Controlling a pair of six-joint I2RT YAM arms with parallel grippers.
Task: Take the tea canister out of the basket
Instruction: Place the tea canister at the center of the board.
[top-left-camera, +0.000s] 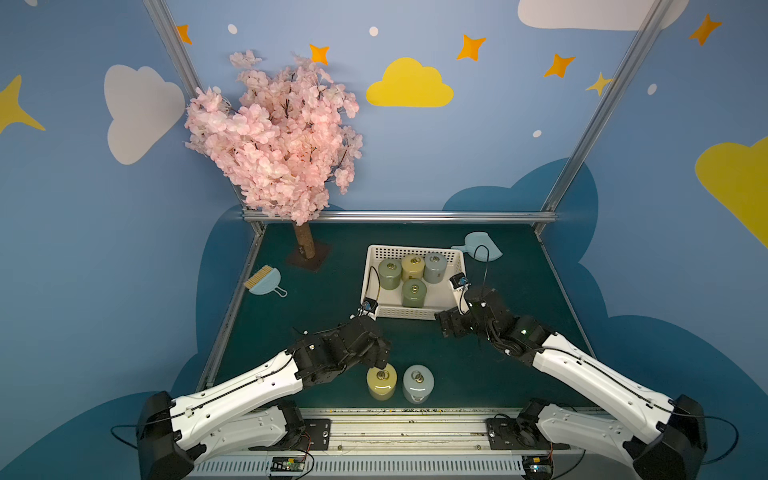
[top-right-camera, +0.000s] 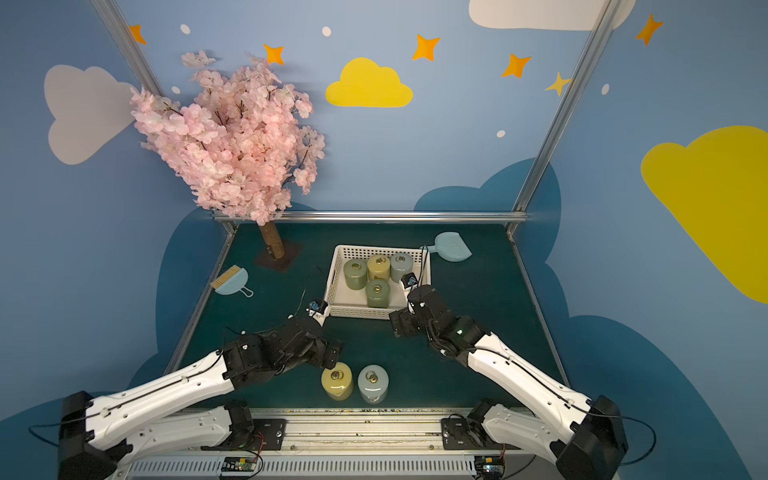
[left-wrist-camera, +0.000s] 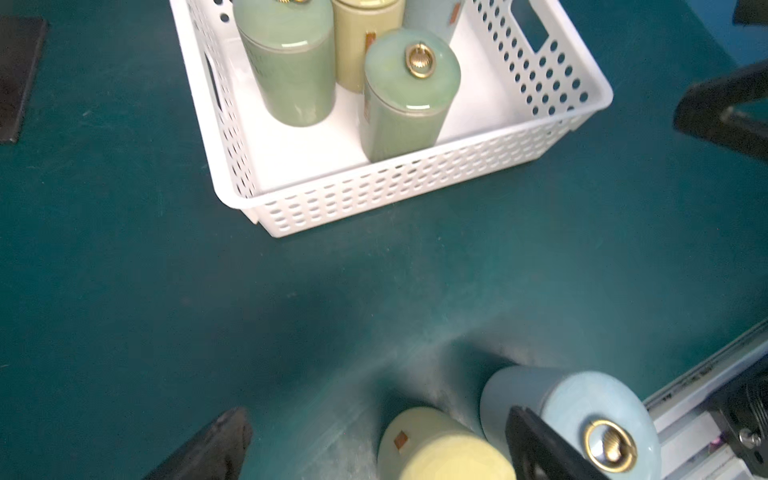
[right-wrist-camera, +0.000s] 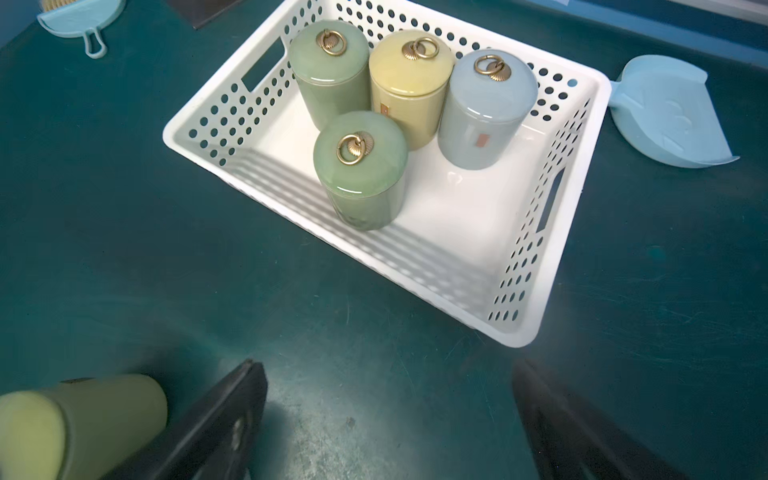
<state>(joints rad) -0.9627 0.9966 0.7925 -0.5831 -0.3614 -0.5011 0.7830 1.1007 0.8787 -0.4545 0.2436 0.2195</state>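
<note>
The white perforated basket (top-left-camera: 409, 248) (top-right-camera: 376, 248) stands mid-table and holds several upright tea canisters: two green (top-left-camera: 389, 274) (top-left-camera: 414, 293), one yellow (top-left-camera: 412, 268), one grey-blue (top-left-camera: 435, 268). On the mat near the front edge stand a yellow canister (top-left-camera: 381, 384) and a light-blue one (top-left-camera: 418, 383). My left gripper (top-left-camera: 380, 359) (left-wrist-camera: 378, 444) hangs open over that yellow canister (left-wrist-camera: 440, 449), which sits between its wide-apart fingers without being gripped. In front of the basket's (right-wrist-camera: 415, 257) near right corner, my right gripper (top-left-camera: 446, 324) (right-wrist-camera: 395, 415) is open over bare mat.
A pink blossom tree (top-left-camera: 282, 137) rises at the back left on a dark base (top-left-camera: 307, 253). A small blue brush (top-left-camera: 264, 282) lies left of the basket, a light-blue dustpan (top-left-camera: 478, 247) behind its right end. A metal rail (top-left-camera: 395, 424) runs along the front edge.
</note>
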